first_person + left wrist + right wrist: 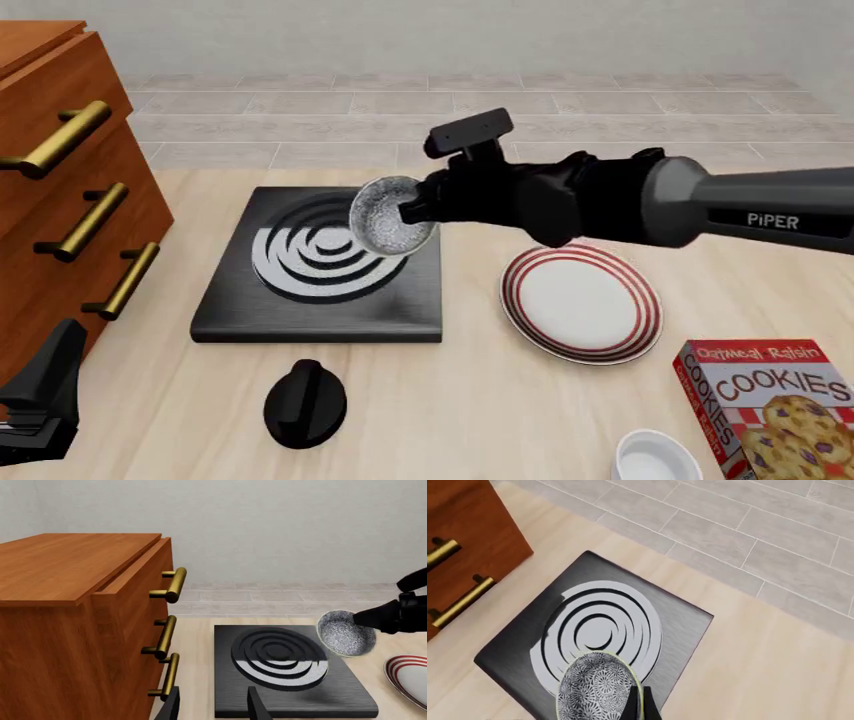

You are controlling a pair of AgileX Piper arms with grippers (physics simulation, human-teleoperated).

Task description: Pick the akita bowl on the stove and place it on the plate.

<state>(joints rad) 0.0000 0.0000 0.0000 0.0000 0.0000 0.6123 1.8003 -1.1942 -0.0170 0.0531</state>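
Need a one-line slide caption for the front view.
Right gripper holds the speckled bowl, tilted, above the stove; striped plate waits alongside.

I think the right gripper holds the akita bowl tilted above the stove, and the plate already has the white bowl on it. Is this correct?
Only the last part is wrong. In the front view the plate is bare; the white bowl sits apart, beside the cookie box. The right gripper does hold the akita bowl tilted above the stove.

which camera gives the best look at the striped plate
The front view: the plate shows whole, lying right of the stove with nothing on it. The left wrist view catches only an edge at the frame border; the right wrist view misses it.
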